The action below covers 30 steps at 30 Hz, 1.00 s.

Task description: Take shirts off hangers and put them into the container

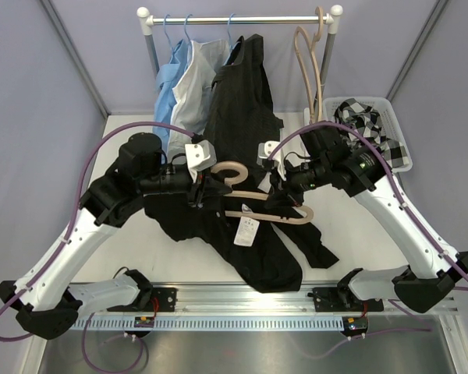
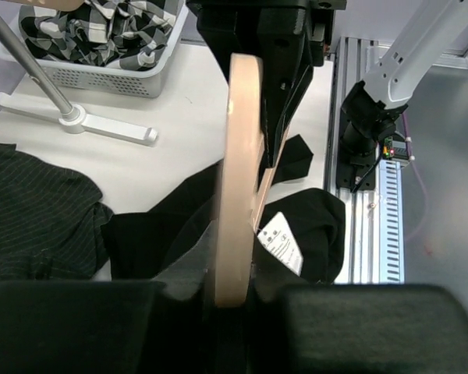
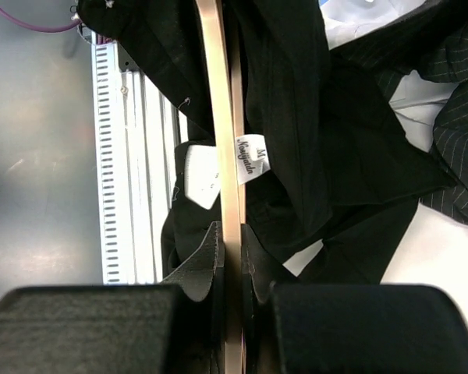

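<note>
The left gripper [image 2: 234, 292] pinches the thick hook of the wooden hanger [image 2: 238, 179]. The right gripper [image 3: 232, 265] is pressed onto the hanger's arm. The black shirt [image 1: 257, 257] drapes below and between both grippers, onto the table [image 1: 351, 249]. The container [image 1: 399, 136] sits just beyond the right gripper, holding the checked shirt [image 1: 366, 121].

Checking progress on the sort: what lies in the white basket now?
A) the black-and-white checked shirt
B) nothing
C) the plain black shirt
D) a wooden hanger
A: the checked shirt lies in the white basket; the black shirt hangs from the wooden hanger.
</note>
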Each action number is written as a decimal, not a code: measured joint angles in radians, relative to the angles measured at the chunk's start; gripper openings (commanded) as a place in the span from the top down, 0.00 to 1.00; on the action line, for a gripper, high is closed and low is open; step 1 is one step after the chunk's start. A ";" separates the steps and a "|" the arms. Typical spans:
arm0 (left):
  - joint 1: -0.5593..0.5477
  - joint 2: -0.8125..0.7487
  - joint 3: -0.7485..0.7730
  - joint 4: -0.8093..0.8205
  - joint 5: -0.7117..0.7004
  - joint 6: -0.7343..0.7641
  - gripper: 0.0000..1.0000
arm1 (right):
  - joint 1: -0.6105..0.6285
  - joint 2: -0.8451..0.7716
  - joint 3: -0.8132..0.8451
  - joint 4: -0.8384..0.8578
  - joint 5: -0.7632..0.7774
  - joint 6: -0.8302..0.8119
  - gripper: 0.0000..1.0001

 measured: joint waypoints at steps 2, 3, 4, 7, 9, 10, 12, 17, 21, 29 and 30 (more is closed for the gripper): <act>-0.001 -0.001 0.000 -0.001 -0.031 0.005 0.19 | 0.000 -0.018 -0.024 0.011 0.013 0.005 1.00; -0.002 -0.002 0.000 -0.002 -0.053 0.003 0.13 | -0.001 -0.028 -0.040 0.017 0.024 0.009 1.00; -0.002 -0.003 0.000 -0.002 -0.081 -0.005 0.08 | -0.002 -0.039 -0.056 0.021 0.035 0.012 1.00; -0.002 -0.012 0.000 -0.002 -0.193 -0.014 0.01 | -0.003 -0.074 -0.096 0.024 0.063 0.027 1.00; -0.002 -0.026 -0.004 -0.002 -0.278 -0.024 0.01 | -0.003 -0.095 -0.114 0.028 0.085 0.041 1.00; -0.002 -0.038 -0.010 -0.002 -0.318 -0.032 0.01 | -0.003 -0.105 -0.121 0.029 0.098 0.051 1.00; -0.002 -0.069 -0.030 -0.001 -0.410 -0.053 0.01 | -0.003 -0.120 -0.130 0.035 0.122 0.076 1.00; -0.002 -0.177 -0.089 -0.005 -0.632 -0.164 0.01 | -0.003 -0.138 -0.141 0.066 0.177 0.166 1.00; -0.006 -0.238 -0.110 -0.004 -0.724 -0.301 0.01 | -0.003 -0.138 -0.146 0.098 0.190 0.242 1.00; -0.207 -0.102 -0.064 0.000 -0.875 -0.484 0.01 | -0.003 -0.118 -0.131 0.121 0.228 0.338 1.00; -0.227 -0.071 -0.062 0.000 -0.896 -0.497 0.01 | -0.003 -0.109 -0.124 0.122 0.236 0.346 1.00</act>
